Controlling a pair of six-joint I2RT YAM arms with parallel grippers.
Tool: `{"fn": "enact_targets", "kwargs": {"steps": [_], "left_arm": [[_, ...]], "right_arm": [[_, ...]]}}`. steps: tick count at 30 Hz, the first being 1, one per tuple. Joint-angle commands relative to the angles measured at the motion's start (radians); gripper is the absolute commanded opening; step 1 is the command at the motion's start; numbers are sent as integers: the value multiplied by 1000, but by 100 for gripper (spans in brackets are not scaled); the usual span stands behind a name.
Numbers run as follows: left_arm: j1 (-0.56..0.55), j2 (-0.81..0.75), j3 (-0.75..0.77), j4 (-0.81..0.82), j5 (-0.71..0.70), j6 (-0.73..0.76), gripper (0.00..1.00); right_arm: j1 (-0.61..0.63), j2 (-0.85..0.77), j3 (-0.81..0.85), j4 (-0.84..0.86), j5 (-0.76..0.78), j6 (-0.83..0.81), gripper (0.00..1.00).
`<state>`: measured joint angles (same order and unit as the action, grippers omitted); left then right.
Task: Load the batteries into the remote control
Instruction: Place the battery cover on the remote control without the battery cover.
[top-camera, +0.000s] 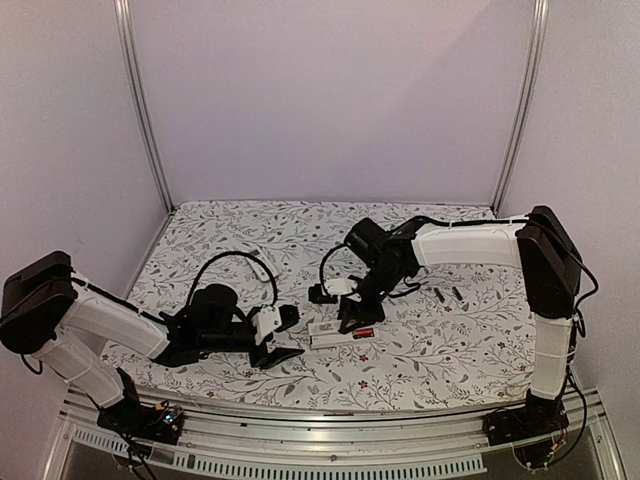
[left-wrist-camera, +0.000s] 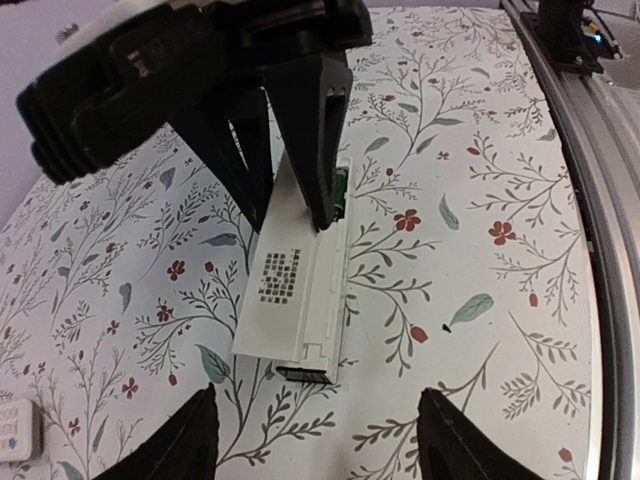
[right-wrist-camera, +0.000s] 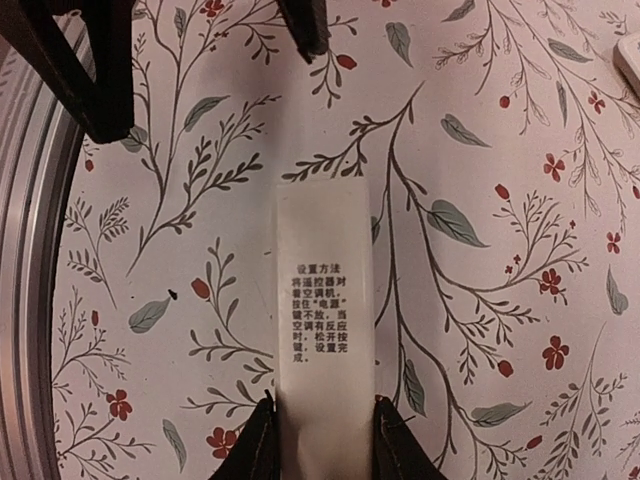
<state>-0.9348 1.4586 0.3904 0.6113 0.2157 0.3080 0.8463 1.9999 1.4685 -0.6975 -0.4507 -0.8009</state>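
The white remote control (left-wrist-camera: 295, 290) lies flat on the floral cloth, printed side up, with a green bit showing in a gap along one edge. My right gripper (right-wrist-camera: 320, 445) is shut on the loose battery cover at one end of the remote control (right-wrist-camera: 322, 300), its fingers (left-wrist-camera: 320, 150) pinching both long sides. My left gripper (left-wrist-camera: 325, 440) stands open just short of the other end, not touching it. From above, the remote control (top-camera: 335, 333) sits between the left gripper (top-camera: 296, 336) and the right gripper (top-camera: 357, 318). Two dark batteries (top-camera: 447, 293) lie apart to the right.
A small white piece (left-wrist-camera: 15, 435) lies on the cloth beside the left gripper and shows again as a white piece (right-wrist-camera: 630, 60). A small red thing (top-camera: 365, 331) sits by the remote's right end. The table's metal front rail (left-wrist-camera: 600, 200) runs close by.
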Motion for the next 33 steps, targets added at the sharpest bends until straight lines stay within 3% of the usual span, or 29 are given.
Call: {"fn": "enact_targets", "kwargs": {"steps": [1,9,28,33], "left_arm": [[-11,73,20,79,48,77,68],[2,186,59,117,61,80,62],[39,288,85,233,65,51,53],[52,310,104,201,84,56,53]], "right_arm": [[5,31,-16,22,15,-5,18],[7,45,-27,25,21,-9,18],[13,68,-34,27,29,-18,20],[13,70,-32,25,28,-20,21]]}}
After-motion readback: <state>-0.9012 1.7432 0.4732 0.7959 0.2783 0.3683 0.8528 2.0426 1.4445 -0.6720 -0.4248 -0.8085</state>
